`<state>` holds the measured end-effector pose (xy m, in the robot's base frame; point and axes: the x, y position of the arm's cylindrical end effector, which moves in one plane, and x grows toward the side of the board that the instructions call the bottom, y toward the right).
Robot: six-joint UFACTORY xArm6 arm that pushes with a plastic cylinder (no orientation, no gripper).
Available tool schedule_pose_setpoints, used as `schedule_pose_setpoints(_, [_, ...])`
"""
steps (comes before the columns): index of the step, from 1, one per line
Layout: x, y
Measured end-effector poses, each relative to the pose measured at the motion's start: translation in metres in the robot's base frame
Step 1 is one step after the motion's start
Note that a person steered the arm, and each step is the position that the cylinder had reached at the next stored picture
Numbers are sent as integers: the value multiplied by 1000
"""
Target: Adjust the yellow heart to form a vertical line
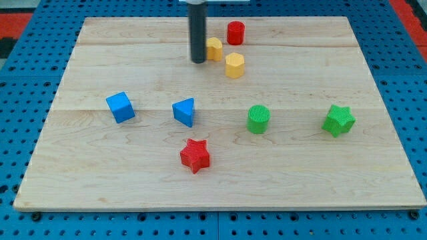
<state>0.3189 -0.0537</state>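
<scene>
My tip (198, 62) rests on the board near the view's top centre. Just to its right, touching or nearly touching the rod, is a yellow block (215, 49); the rod hides its left edge and I cannot make out its shape. A second yellow block (234, 65), roughly hexagonal, lies a little lower right of the first. A red cylinder (235, 33) stands above both, near the view's top. The three blocks form a tight cluster to the right of the rod.
On the wooden board (100, 173) lie a blue cube (120, 107) at the left, a blue triangle (184, 111) near the centre, a red star (195, 155) below it, a green cylinder (258, 119) and a green star (339, 120) at the right.
</scene>
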Motion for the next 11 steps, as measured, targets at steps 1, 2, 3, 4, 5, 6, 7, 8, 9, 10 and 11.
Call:
schedule_pose_setpoints(1, [-9, -31])
schedule_pose_setpoints(2, [-33, 11])
schedule_pose_setpoints(3, [-35, 47])
schedule_pose_setpoints(4, [-35, 70])
schedule_pose_setpoints(5, [-35, 19])
schedule_pose_setpoints(6, [-30, -60])
schedule_pose_setpoints(7, [9, -54])
schedule_pose_setpoints(8, [31, 27])
schedule_pose_setpoints(9, [59, 87])
schedule_pose_setpoints(10, [63, 131])
schedule_pose_setpoints(11, [21, 142])
